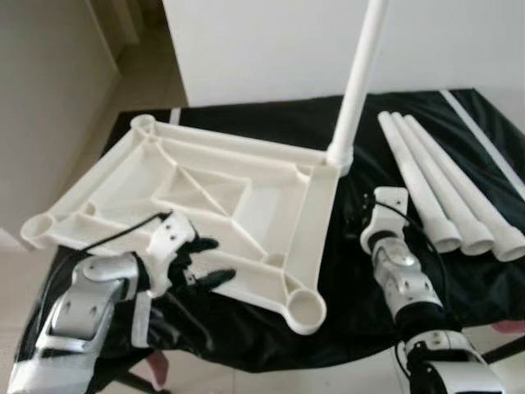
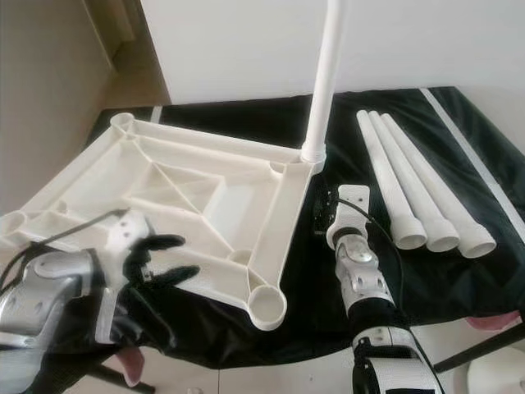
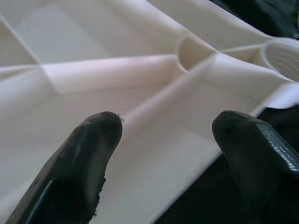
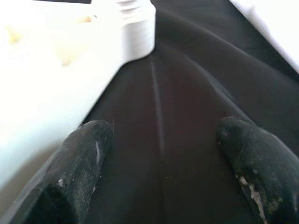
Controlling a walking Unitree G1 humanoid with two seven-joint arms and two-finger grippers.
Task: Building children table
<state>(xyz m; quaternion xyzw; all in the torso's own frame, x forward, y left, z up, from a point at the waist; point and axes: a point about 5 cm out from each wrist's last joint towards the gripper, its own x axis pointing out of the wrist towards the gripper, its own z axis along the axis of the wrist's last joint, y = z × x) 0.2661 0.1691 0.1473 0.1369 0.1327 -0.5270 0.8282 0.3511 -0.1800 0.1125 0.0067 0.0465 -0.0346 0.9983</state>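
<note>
One leg [image 1: 358, 82] in; right gripper [image 4: 161, 154] wide open, empty beside tabletop [image 1: 205, 193] — grab next loose leg [image 1: 422, 185] near its collar.

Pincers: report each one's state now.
Left pincer: open, holding nothing, over the tabletop edge.
Right pincer: open, empty, above the black cloth.

Home room — white wall [image 1: 271, 41], black cloth [image 1: 246, 123] over the table.
</note>
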